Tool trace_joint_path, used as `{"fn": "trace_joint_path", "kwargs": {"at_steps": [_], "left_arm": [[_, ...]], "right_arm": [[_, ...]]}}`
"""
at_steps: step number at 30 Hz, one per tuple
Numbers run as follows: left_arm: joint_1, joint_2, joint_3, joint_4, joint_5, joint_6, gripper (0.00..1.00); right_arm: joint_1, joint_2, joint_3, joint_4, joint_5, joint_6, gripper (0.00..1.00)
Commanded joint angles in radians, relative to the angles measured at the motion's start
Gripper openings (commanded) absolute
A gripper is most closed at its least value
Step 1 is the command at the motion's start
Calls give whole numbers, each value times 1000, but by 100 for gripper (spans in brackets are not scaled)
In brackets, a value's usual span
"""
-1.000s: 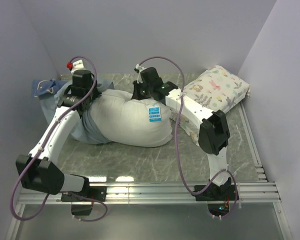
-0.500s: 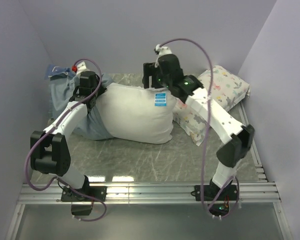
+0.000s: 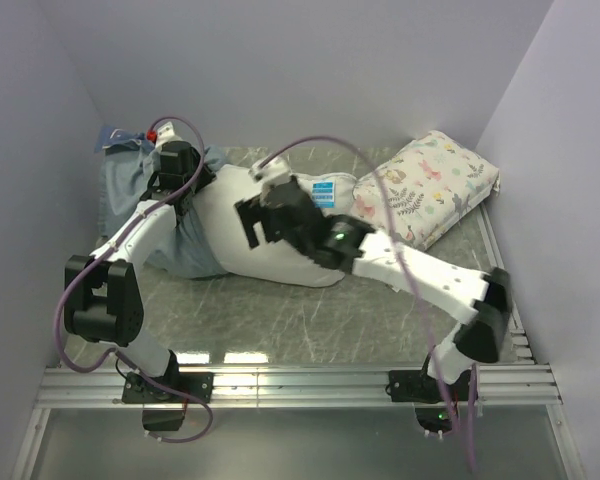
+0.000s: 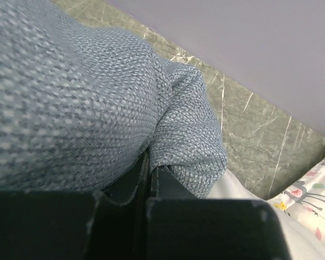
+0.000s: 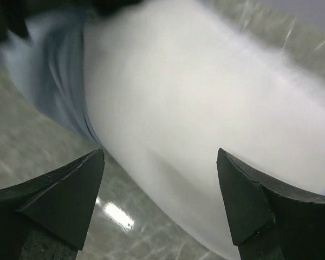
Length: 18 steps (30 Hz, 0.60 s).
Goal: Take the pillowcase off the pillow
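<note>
The white pillow (image 3: 305,262) lies across the middle of the table, its blue tag (image 3: 325,192) at the far right end. Its left end still sits in the grey-blue pillowcase (image 3: 125,195), which is bunched toward the back left wall. My left gripper (image 3: 170,160) is shut on a fold of the pillowcase (image 4: 97,81), with the fabric pinched between its fingers (image 4: 151,176). My right gripper (image 3: 252,222) hovers open over the pillow (image 5: 195,97), holding nothing, with the gripper (image 5: 160,155) above the pillow's middle. Pillowcase folds (image 5: 59,70) show at the left.
A cream floral pillow (image 3: 435,185) lies at the back right, touching the white pillow's right end, and the floral pillow (image 4: 319,195) also shows in the left wrist view. Walls close in the table (image 3: 310,320) on three sides. A metal rail (image 3: 300,380) runs along the near edge.
My right gripper has opened, let go of the pillow's far edge and swung forward over its middle. My left gripper has moved the pillowcase a little lower and to the right.
</note>
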Motion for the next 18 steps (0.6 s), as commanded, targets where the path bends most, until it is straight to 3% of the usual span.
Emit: {"fn": "trace_joint_path", "kwargs": {"at_steps": [1, 7, 9, 11, 12, 15, 16, 18], "left_arm": [[-6, 34, -59, -218, 59, 18, 5], [-6, 9, -31, -244, 77, 30, 7], [-7, -7, -19, -251, 90, 40, 7], [-7, -32, 1, -261, 94, 46, 11], [-7, -40, 10, -265, 96, 53, 13], [-7, -82, 54, -296, 87, 72, 24], [-7, -102, 70, -316, 84, 76, 36], [-7, -121, 116, -330, 81, 96, 46]], "right_arm": [[60, 113, -63, 40, 91, -23, 92], [67, 311, -30, 89, 139, -36, 100], [50, 383, -8, 75, 142, -30, 99], [22, 439, 16, 51, 146, -3, 93], [11, 452, 21, 46, 136, 7, 87], [-27, 474, 19, 26, 74, 46, 26], [-30, 472, 16, 25, 59, 50, 6], [-36, 461, 18, 14, 59, 52, 0]]}}
